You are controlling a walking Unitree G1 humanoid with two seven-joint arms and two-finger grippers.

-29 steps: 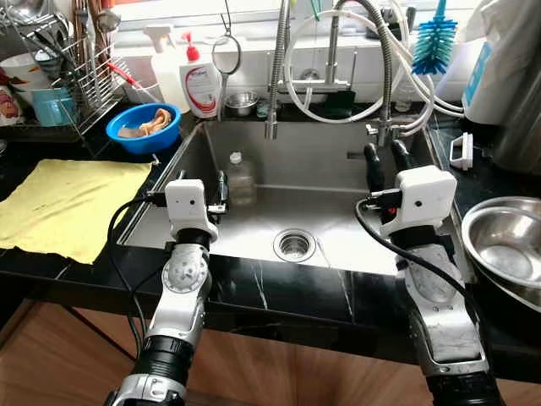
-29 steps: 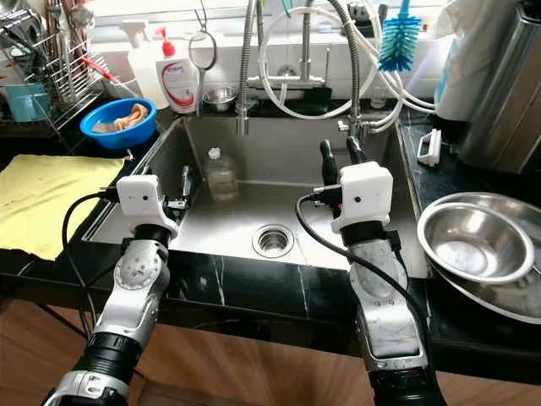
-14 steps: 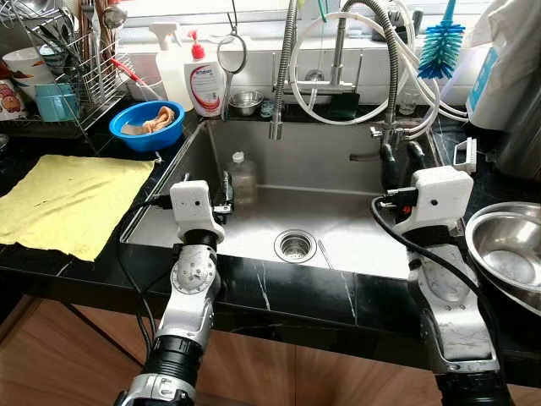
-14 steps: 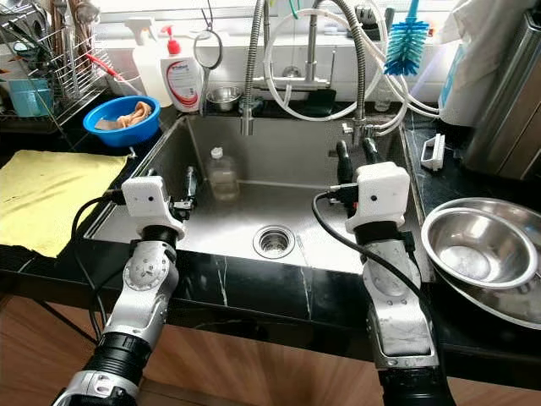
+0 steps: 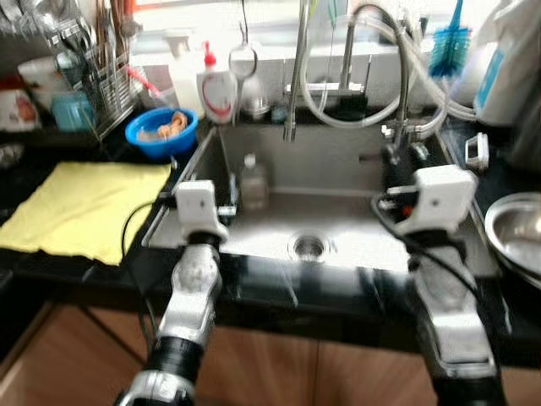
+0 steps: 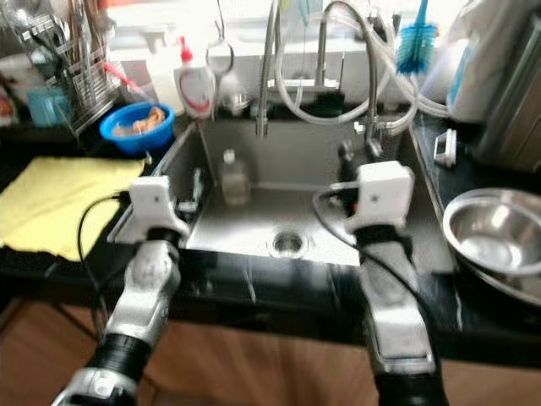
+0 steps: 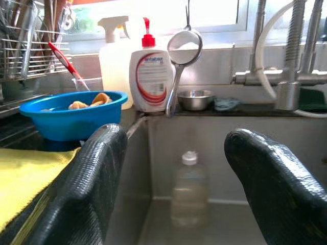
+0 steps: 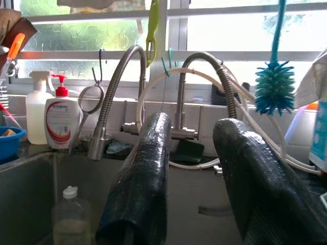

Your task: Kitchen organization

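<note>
Steel sink (image 5: 338,222), small bottle (image 7: 189,190) inside, both hands (image 7: 173,178) (image 8: 191,178) open above

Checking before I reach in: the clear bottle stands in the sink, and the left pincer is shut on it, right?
Not quite. The clear bottle does stand in the sink, but the left pincer is open and apart from it, with the bottle seen in the gap between its fingers. The left wrist view shows this.
</note>
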